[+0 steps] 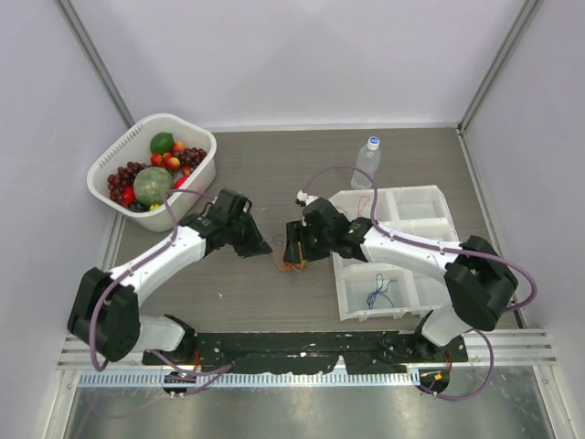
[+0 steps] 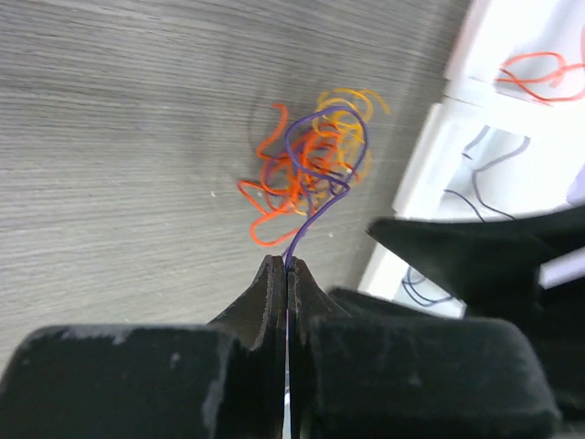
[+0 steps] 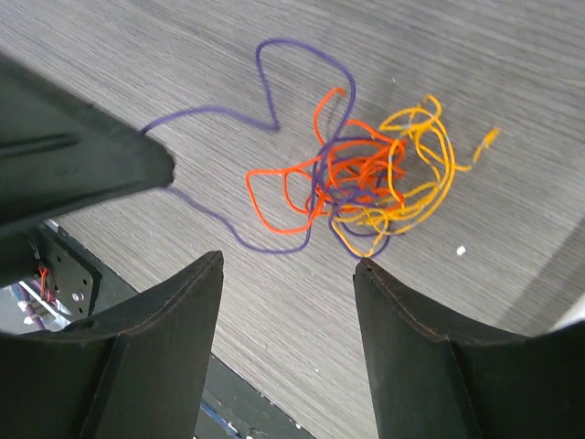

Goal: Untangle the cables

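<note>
Your left gripper (image 2: 287, 274) is pinching the thin purple wire (image 2: 306, 224) between fully closed fingers, and that wire is running straight ahead of its tips into the loose tangle of thin flexible cables (image 3: 366, 183) lying on the grey wood-grain table (image 1: 274, 165). This grip looks meant to draw the strand free. Your right gripper (image 3: 288, 261) is hovering with its fingers spread wide and nothing between them. The tangle is sitting just beyond its tips, so it looks placed to pin or pluck the rest while the left one is pulling. In the tangle you are looking at one purple wire plus red-orange and amber-yellow loops. How many wires those two colours make up, I cannot tell. Behind the right gripper the white plastic compartment tray (image 1: 430, 194) is serving as the sorted pile, holding one curled red cable (image 2: 539, 73) in one compartment and one blue cable (image 1: 379, 293) in another.
</note>
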Action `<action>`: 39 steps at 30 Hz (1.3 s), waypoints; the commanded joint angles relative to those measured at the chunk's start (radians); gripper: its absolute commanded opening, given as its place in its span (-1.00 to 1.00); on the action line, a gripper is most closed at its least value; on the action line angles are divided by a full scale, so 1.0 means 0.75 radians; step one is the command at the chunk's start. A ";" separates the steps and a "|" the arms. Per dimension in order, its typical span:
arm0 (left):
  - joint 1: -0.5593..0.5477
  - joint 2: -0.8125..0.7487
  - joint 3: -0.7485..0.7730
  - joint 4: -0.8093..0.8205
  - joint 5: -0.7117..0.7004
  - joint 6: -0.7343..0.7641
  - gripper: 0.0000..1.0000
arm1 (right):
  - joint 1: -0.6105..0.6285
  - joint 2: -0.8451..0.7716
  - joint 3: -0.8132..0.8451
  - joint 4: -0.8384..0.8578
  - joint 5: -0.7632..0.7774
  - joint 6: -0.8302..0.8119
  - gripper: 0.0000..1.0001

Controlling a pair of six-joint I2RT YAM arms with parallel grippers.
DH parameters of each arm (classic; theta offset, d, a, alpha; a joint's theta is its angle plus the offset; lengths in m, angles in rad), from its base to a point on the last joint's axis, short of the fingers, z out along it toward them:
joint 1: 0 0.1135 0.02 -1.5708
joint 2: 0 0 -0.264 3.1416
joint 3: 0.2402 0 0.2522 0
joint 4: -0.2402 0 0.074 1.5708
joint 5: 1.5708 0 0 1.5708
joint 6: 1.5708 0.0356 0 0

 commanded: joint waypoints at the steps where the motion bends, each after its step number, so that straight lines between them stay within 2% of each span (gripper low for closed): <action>1: 0.002 -0.143 0.040 -0.066 0.036 0.002 -1.00 | 0.001 0.064 0.105 0.144 -0.016 0.038 0.30; 5: 0.004 -0.243 0.086 -0.091 0.087 -0.018 -1.00 | 0.001 0.165 0.097 0.205 0.009 0.071 0.30; 9: 0.002 -0.336 0.256 -0.140 0.122 -0.020 -1.00 | 0.003 0.279 0.099 0.279 0.011 0.120 0.29; 15: 0.006 -0.346 0.928 -0.287 0.108 0.156 -1.00 | 0.009 0.331 0.078 0.275 0.090 0.167 0.26; 20: 0.004 -0.228 1.583 -0.220 0.214 0.215 -1.00 | 0.011 0.327 0.072 0.244 0.144 0.188 0.24; 24: 0.004 -0.131 2.008 -0.211 0.186 0.233 -1.00 | 0.015 0.314 0.056 0.248 0.178 0.200 0.23; 27: 0.004 -0.121 2.107 -0.189 0.143 0.223 -1.00 | 0.017 0.296 0.043 0.232 0.211 0.196 0.24; 32: 0.006 -0.215 1.969 -0.115 0.073 0.203 -1.00 | 0.017 0.196 0.039 0.199 0.287 0.161 0.24; 37: 0.002 -0.199 2.038 -0.136 0.055 0.209 -1.00 | 0.019 0.210 0.035 0.209 0.303 0.153 0.24; 39: 0.006 -0.209 2.001 -0.160 0.041 0.189 -1.00 | 0.017 0.234 0.080 0.151 0.303 0.133 0.24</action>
